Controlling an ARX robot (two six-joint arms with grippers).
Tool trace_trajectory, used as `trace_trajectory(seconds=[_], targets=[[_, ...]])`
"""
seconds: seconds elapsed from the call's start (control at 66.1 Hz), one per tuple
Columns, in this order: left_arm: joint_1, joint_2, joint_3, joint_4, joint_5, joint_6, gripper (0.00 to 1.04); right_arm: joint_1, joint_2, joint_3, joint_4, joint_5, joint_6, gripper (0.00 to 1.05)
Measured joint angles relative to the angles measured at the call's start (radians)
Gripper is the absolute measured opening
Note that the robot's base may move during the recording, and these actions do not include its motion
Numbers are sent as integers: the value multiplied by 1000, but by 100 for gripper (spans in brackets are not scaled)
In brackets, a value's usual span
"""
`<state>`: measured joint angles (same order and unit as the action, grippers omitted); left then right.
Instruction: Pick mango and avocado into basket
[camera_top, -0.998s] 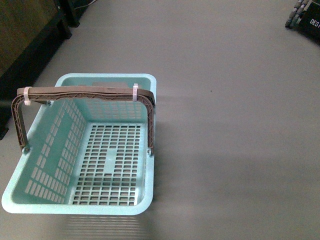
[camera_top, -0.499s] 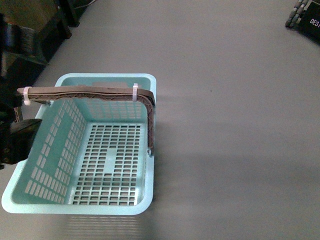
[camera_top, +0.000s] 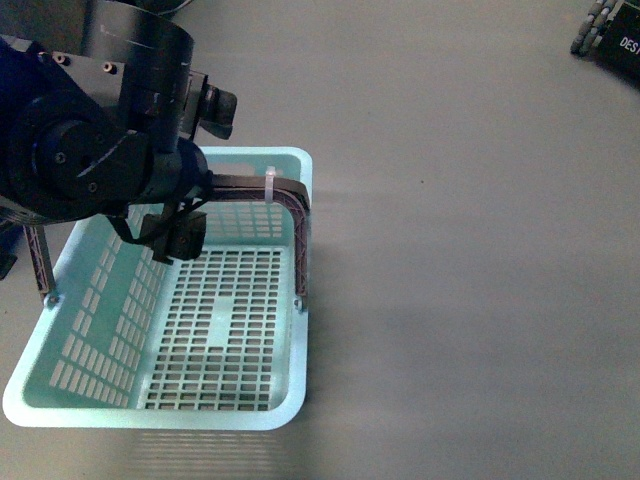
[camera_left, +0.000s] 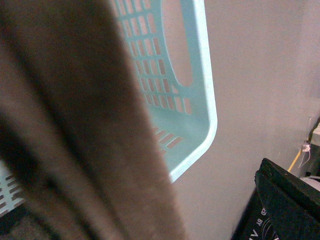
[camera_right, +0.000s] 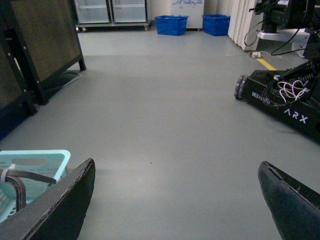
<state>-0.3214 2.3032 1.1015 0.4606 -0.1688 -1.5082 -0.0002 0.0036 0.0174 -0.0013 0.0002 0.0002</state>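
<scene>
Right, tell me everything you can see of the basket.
The basket is light teal plastic with slotted walls and floor, rectangular with rounded corners, standing upright on the grey floor. Nothing lies inside it. Its brown ribbed handle is swung up across the far end, with a white zip tie near its right corner. The left arm hangs over the handle's left part and hides it; whether it touches cannot be told.

1. Light teal slotted plastic basket (camera_top: 150, 417): near half open from above.
2. Brown ribbed swing handle (camera_top: 301, 245) stands upright across its far end.
3. Bulky black left arm (camera_top: 90, 150) overhangs the far-left corner.
4. Grey floor (camera_top: 480, 300) to its right lies open.
</scene>
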Motion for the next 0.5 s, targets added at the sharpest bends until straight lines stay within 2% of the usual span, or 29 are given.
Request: trace_trajectory(seconds=[0.045, 0.393, 0.454, 0.499], targets=[[-1, 10, 16, -2, -3, 4, 95, 0, 0, 0, 0, 0, 0, 96], [21, 56, 50, -11, -13, -41, 35, 0, 0, 0, 0, 0, 0, 96], [22, 56, 63, -35, -11, -53, 29, 0, 0, 0, 0, 0, 0, 96], [23, 56, 64, -42, -13, -55, 28, 0, 0, 0, 0, 0, 0, 96]])
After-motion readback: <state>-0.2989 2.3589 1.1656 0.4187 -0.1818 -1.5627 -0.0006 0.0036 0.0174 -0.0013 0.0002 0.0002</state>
